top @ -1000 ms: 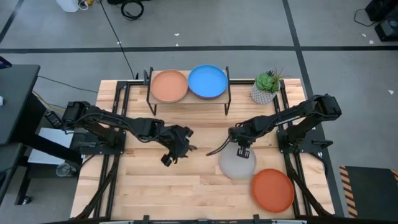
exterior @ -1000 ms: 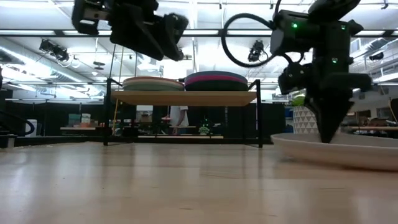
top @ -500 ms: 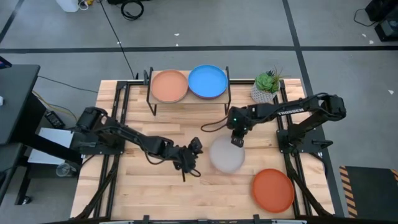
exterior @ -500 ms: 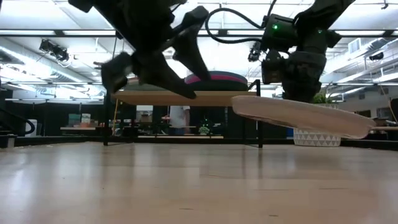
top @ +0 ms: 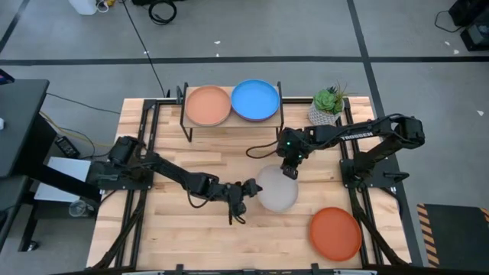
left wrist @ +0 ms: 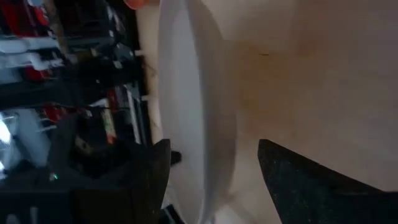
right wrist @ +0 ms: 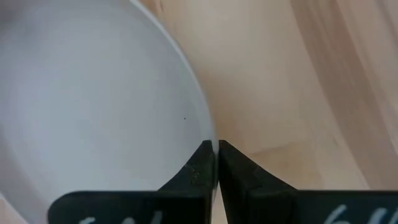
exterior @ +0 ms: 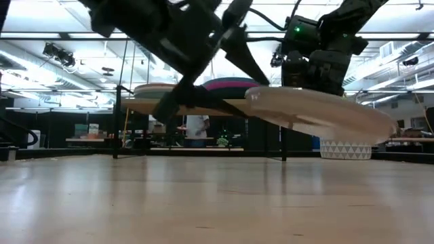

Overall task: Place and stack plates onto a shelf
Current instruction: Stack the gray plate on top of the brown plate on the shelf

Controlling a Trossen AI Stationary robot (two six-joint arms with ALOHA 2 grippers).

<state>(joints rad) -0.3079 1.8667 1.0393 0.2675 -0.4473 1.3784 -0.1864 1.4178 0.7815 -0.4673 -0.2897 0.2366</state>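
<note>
Pinching grey plate point(top: 276, 191), right claw point(top: 291, 173), airborne

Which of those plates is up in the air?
The grey plate, pinched at its rim by the right hand; the orange plate lies on the table.

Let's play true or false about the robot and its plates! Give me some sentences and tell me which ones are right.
1. The grey plate is lying flat on the table. False: the low view shows it lifted clear of the table.
2. The right gripper pinches the grey plate's rim. True.
3. The orange plate sits on the shelf. False: it lies on the table, near the front right corner.
4. The left gripper is open, with its fingers on either side of the grey plate's edge. True.
5. A blue plate tops one stack on the shelf. True.
6. The potted plant stands on the shelf. False: it stands on the table beside it.
</note>
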